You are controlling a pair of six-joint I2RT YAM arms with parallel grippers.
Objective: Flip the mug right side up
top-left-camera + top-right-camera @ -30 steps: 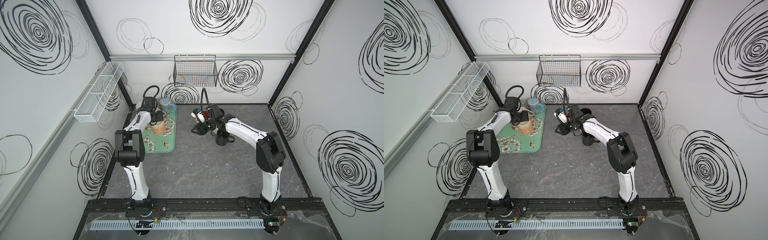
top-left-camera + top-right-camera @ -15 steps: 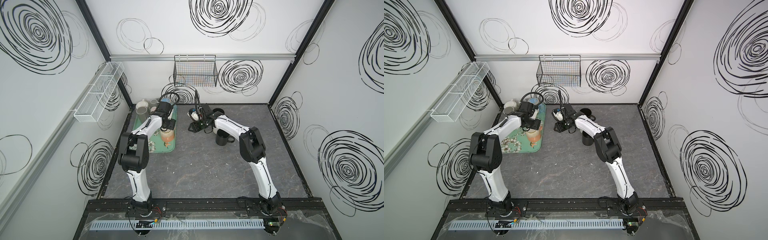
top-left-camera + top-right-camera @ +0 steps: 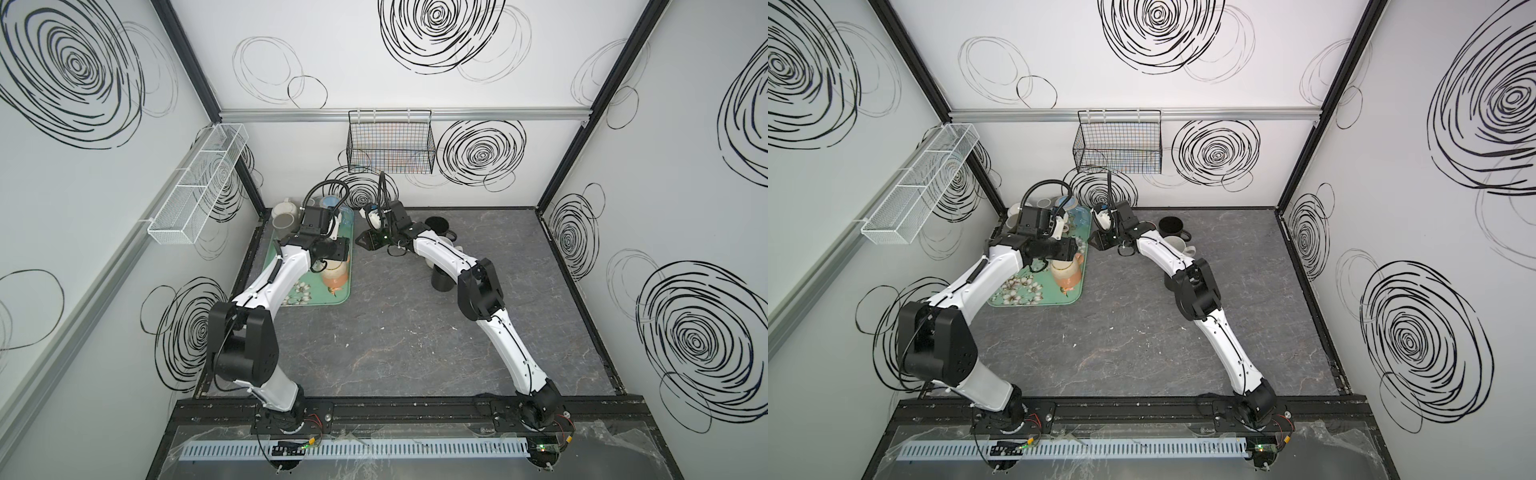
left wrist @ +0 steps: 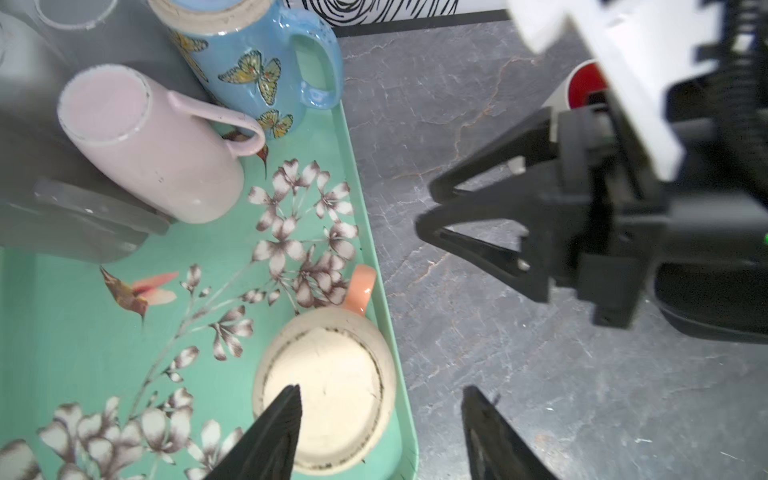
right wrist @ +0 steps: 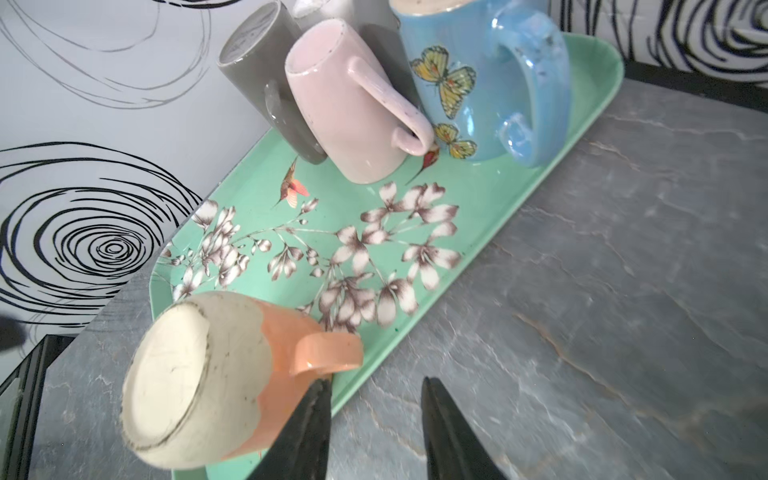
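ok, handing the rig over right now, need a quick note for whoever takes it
Both open and empty: left hand above the orange mug, right hand close to its handle, no grip.
The orange mug sits upside down on the tray, at the edge nearest the open table. The pink mug and blue mug are also base up on the tray.
Done: black mug stands upright on the table.
Left: grip the orange mug, flip it, set it down.

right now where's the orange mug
In both top views the orange mug stands upside down left of centre, by the right edge of the green tray, apart from the pink mug and blue mug at its far end.
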